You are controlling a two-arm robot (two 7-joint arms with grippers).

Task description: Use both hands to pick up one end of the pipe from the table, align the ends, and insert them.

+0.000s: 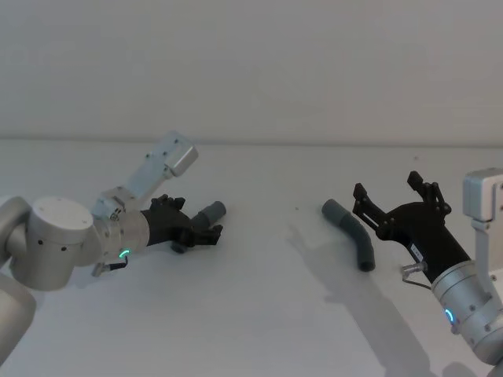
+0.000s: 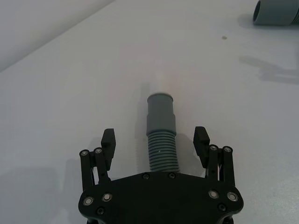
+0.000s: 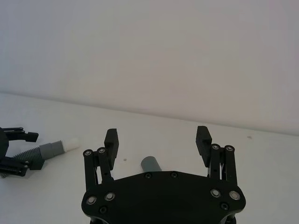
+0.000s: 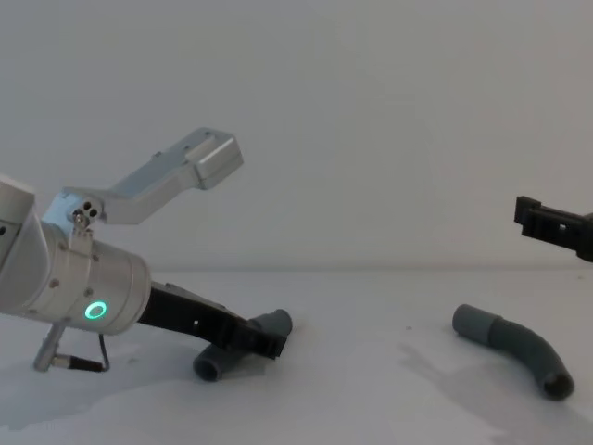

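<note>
Here the left gripper lies low on the table with its jaws apart, one on each side of the ribbed part of the left pipe piece. The lighter cuff of this piece sticks out in front of the fingertips, and nothing is clamped yet. The right gripper is also wide open and holds nothing. It hangs above the table near the right pipe piece, which lies free, well apart from the left one.

I think the main danger is in the closing. The hose is round and curved, so it can roll or turn between the jaws, and then the cuff will point in a wrong direction for joining. The ribbed part also looks soft and may bend under a strong grip. If the right gripper comes down off centre, one finger can push its piece away.
</note>
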